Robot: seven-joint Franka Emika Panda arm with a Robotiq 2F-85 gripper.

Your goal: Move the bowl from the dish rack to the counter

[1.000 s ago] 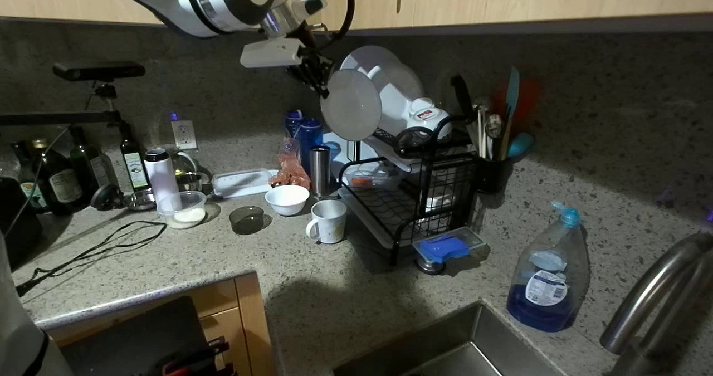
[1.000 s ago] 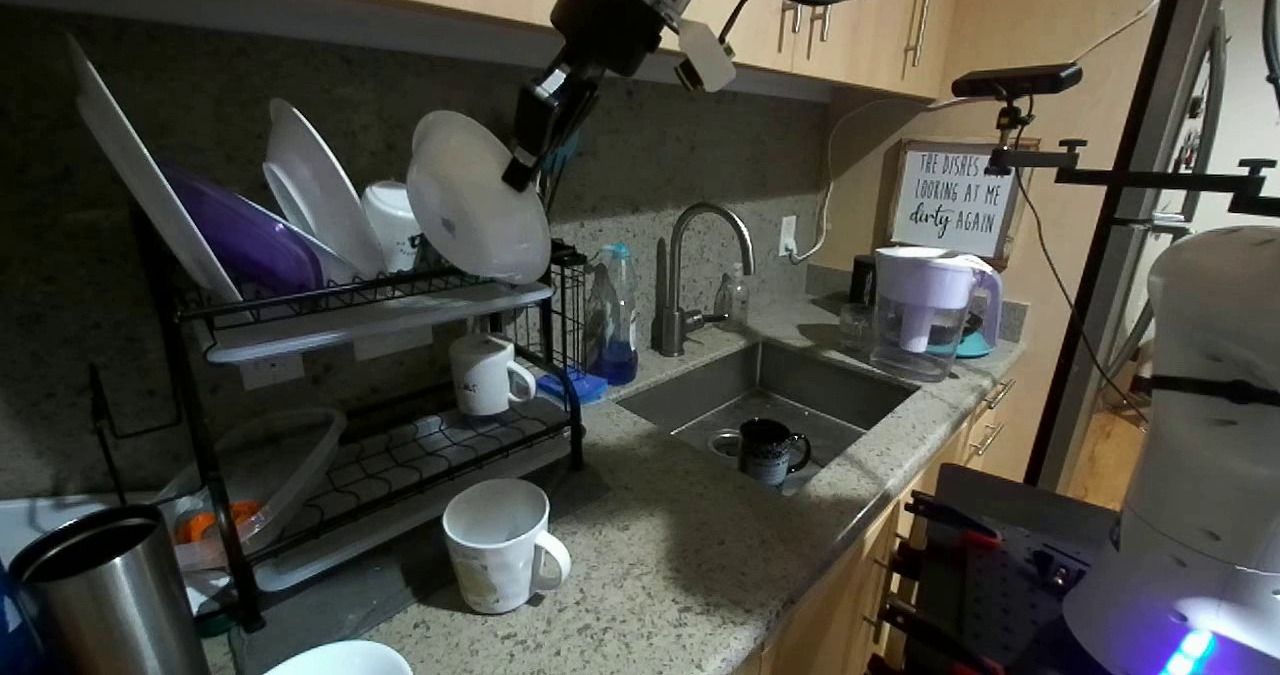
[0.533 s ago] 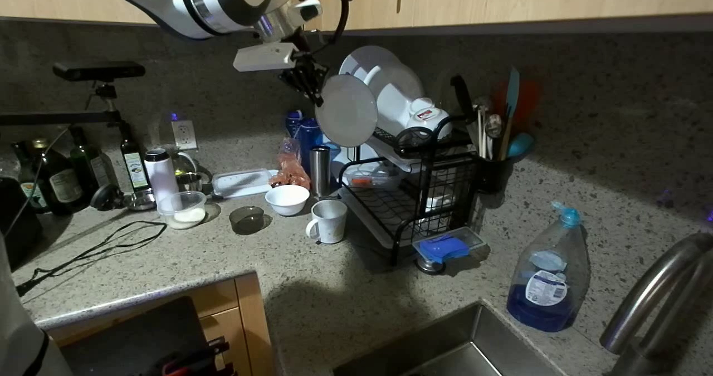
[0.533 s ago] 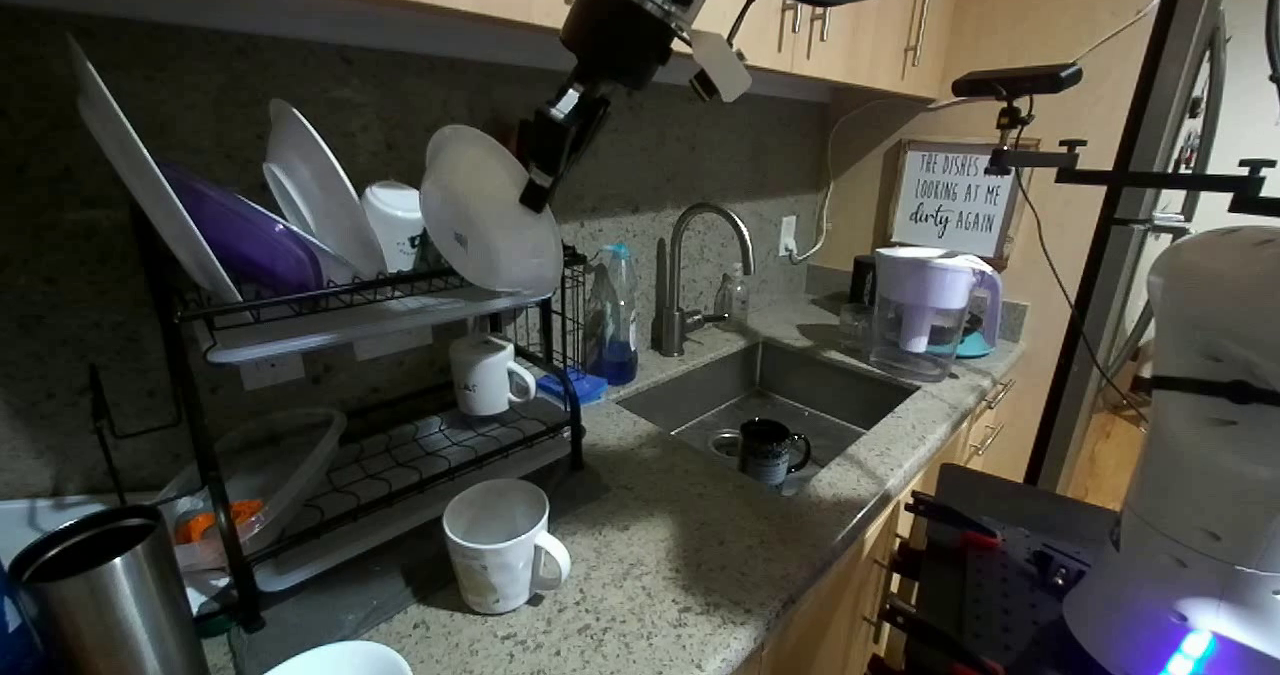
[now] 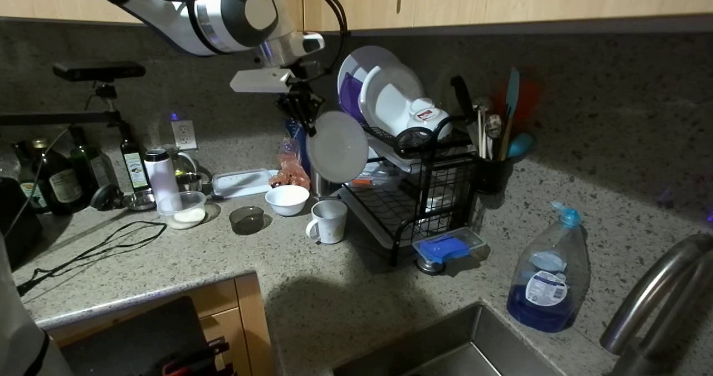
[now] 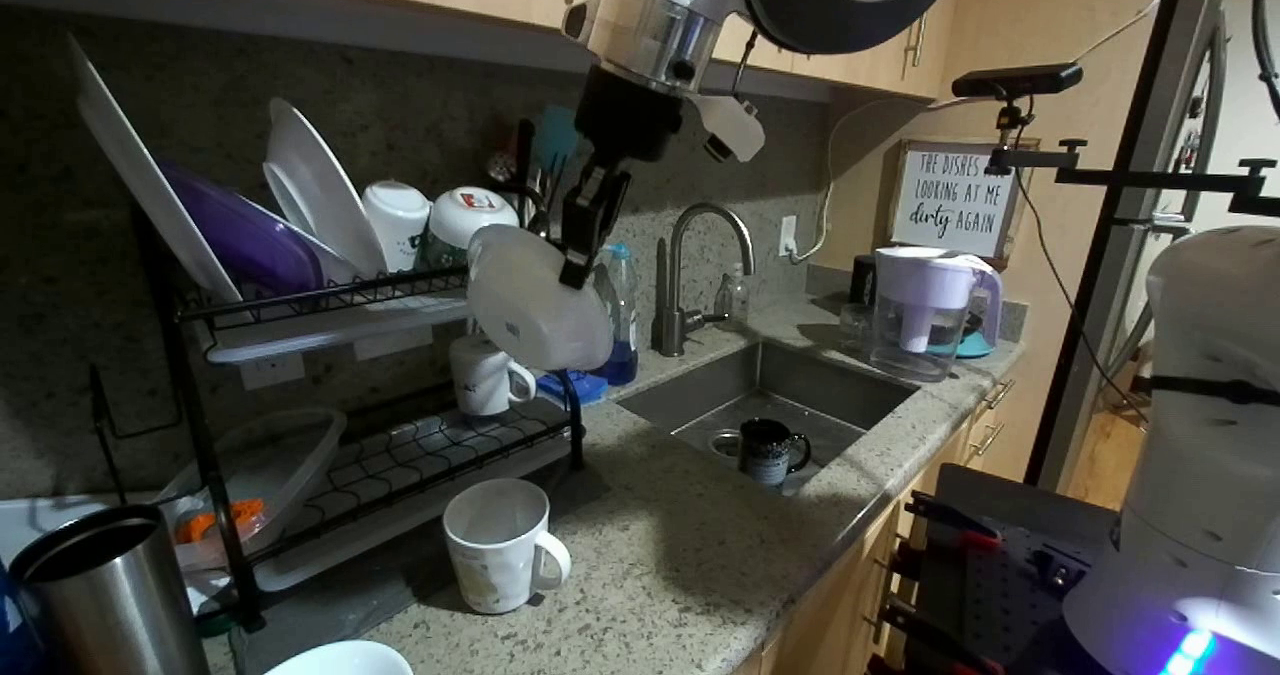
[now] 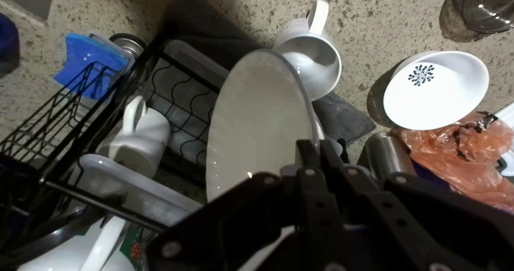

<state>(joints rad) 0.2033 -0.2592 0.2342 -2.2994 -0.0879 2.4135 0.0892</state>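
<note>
i have the white bowl (image 6: 530, 305) in the air just beside the dish rack (image 5: 426, 189), tipped nearly on edge and not yet down on the counter (image 6: 650, 545). my gripper (image 6: 577, 273) is clamped on its rim at a single spot, so my main worry is the bowl swivelling or slipping free: the edge looks slick, and a knock on the far side would have plenty of leverage. that knock could come from the rack's upper tier, since i can't tell how much room the bowl has there, or from the white mug (image 6: 490, 555), partly behind the bowl in the wrist view; going straight down might catch it. if i release with the bowl this steep, i'd expect it to topple hard and perhaps chip. the arm (image 5: 239, 16) reaches in high, in front of the cupboards (image 5: 501, 0), wrist bent, with the gripper angled down and slanting toward the rack.
</note>
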